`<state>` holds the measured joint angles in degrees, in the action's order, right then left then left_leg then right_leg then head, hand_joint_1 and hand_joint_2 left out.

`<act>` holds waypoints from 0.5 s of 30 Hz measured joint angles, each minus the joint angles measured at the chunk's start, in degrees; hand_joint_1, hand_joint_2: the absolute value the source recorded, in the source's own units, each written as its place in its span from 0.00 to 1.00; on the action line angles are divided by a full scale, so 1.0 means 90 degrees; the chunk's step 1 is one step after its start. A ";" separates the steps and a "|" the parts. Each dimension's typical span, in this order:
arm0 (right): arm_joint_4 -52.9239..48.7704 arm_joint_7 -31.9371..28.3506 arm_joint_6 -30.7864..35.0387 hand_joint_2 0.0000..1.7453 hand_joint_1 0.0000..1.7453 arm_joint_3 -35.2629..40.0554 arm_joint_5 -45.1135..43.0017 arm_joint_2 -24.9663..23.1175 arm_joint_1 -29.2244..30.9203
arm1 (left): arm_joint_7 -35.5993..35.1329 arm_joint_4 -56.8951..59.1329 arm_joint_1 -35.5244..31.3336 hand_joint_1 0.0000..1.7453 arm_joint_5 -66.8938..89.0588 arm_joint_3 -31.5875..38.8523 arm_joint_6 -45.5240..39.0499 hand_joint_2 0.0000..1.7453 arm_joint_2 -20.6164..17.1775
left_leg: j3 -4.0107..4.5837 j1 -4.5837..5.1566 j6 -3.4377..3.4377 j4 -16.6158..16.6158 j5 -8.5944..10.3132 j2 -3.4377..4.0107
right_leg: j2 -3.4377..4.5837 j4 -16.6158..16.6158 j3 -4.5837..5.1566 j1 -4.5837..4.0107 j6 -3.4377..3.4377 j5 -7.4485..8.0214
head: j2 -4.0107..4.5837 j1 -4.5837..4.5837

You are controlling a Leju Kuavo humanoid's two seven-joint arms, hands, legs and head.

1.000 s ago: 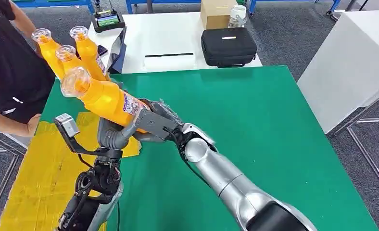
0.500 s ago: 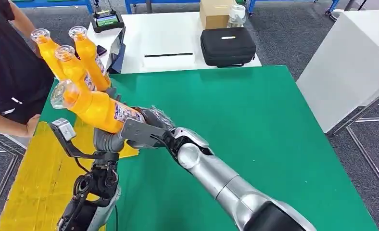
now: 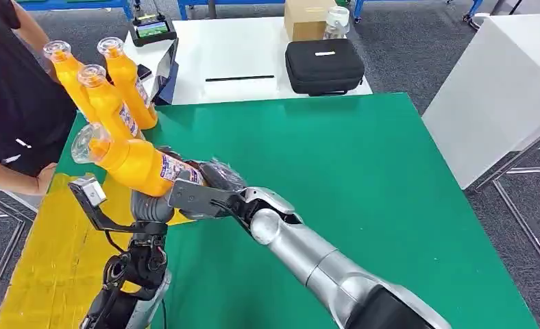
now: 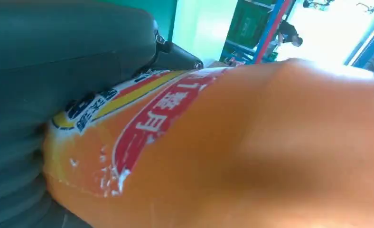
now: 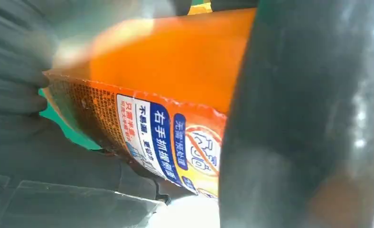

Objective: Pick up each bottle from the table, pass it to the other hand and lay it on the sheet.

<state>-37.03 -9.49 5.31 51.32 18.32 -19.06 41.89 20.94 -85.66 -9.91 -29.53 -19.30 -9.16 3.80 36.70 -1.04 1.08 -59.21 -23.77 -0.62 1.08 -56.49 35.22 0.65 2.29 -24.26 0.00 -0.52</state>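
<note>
An orange bottle (image 3: pixel 133 164) with a clear cap is held tilted above the green table's (image 3: pixel 363 205) left edge, cap pointing left. My right hand (image 3: pixel 205 186) grips its base end, and the label (image 5: pixel 171 142) is close in the right wrist view. My left hand (image 3: pixel 151 204) wraps the bottle's body (image 4: pixel 251 152) from underneath; its fingers are hidden behind the bottle. Three more orange bottles (image 3: pixel 106 103) stand upright at the table's back left corner. The yellow sheet (image 3: pixel 55 253) lies on the left, below the held bottle.
A person in a black shirt (image 3: pixel 14 96) stands at the left, close to the standing bottles. Behind the green table a white table (image 3: pixel 240 55) carries a black case (image 3: pixel 324 65), a cardboard box (image 3: pixel 307 19) and a small screen (image 3: pixel 152 29). A white cabinet (image 3: pixel 500 89) stands on the right.
Both hands have moved the bottle to the left and lower, toward the yellow sheet, and it now lies flatter. The standing bottles have stayed put.
</note>
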 measured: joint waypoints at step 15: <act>0.0162 -0.0155 0.0632 0.00 0.00 -0.0246 0.0287 0.0226 -0.0324 | 0.0435 -0.0325 0.0055 1.00 0.0395 0.0240 -0.0333 1.00 -0.0058 | 0.0001 0.0000 0.0000 0.0000 0.0000 -0.0014 | -0.0005 0.0000 -0.0006 0.0000 0.0000 0.0000 | 0.0000 0.0002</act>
<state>-35.56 -10.88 11.00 49.11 20.90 -17.02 38.97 24.85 -88.58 -9.41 -25.97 -17.14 -12.16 3.28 36.71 -1.04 1.08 -59.21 -23.77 -0.74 1.04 -56.49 35.16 0.65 2.29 -24.26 0.00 -0.50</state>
